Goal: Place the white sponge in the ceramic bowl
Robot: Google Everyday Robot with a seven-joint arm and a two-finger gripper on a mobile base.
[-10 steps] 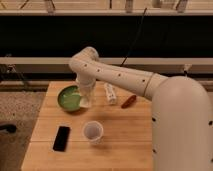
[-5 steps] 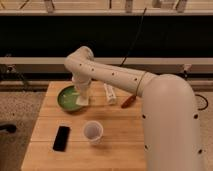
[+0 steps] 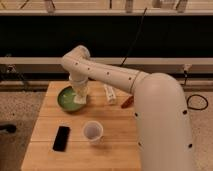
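The green ceramic bowl (image 3: 66, 99) sits at the back left of the wooden table (image 3: 115, 145). My gripper (image 3: 80, 95) hangs from the white arm (image 3: 107, 75) over the bowl's right side, pointing down. A small white block, the white sponge (image 3: 80, 99), shows at the gripper's tip, just above the bowl's inner right edge. The gripper looks shut on it. The bowl's right rim is hidden behind the gripper.
A long narrow white bar (image 3: 109, 93) and a red object (image 3: 127, 102) lie right of the bowl. A whitish plastic cup (image 3: 92, 131) stands at the table's middle front. A black phone (image 3: 61, 138) lies at the front left.
The gripper has moved a little left with the white block, from beside the bowl's right edge to over the bowl. The other objects have not moved.
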